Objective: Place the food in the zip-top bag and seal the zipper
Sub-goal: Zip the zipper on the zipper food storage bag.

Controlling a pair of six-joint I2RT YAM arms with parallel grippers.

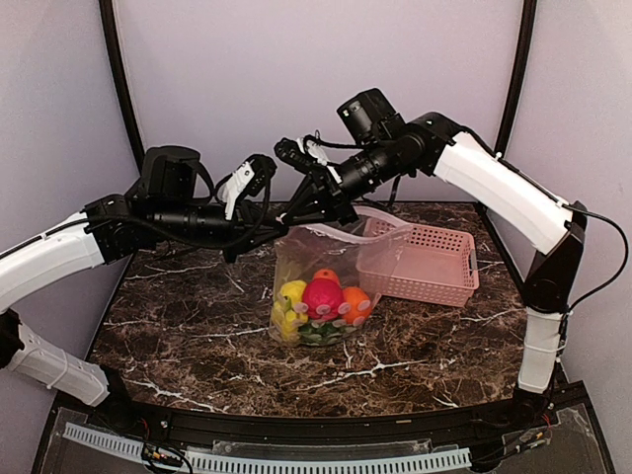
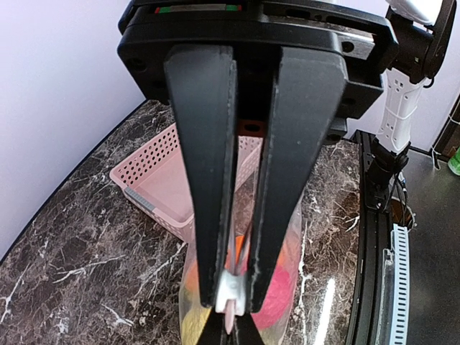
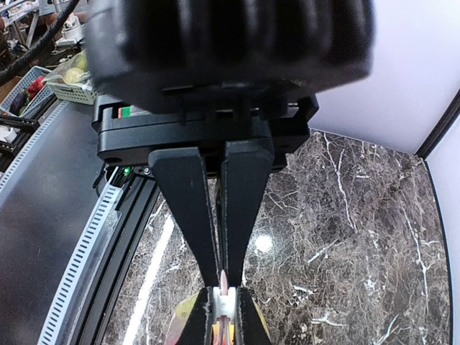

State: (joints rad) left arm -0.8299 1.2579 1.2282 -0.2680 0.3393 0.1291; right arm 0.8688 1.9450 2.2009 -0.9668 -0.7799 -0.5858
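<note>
Dark marble table (image 1: 197, 336), lilac walls (image 1: 296, 79), pink basket (image 1: 434, 286), zip-top bag (image 1: 296, 255) holding food (image 1: 323, 296)

The left gripper (image 2: 231, 300) and the right gripper (image 3: 223, 279) both have matte black fingers. Pinched between the tips, the zipper (image 2: 227, 287) is whitish-pink. Below the fingers hangs the clear zip-top bag (image 1: 301, 252), printed with pale dots. Inside it show a red round fruit (image 1: 323, 296), a yellow lemon (image 1: 292, 292), an orange (image 1: 356, 304) and green pieces (image 1: 316, 335). Beside the fingers the slotted basket (image 1: 427, 265) is pink. Under them the table (image 1: 188, 331) is dark brown marble, veined white.
</note>
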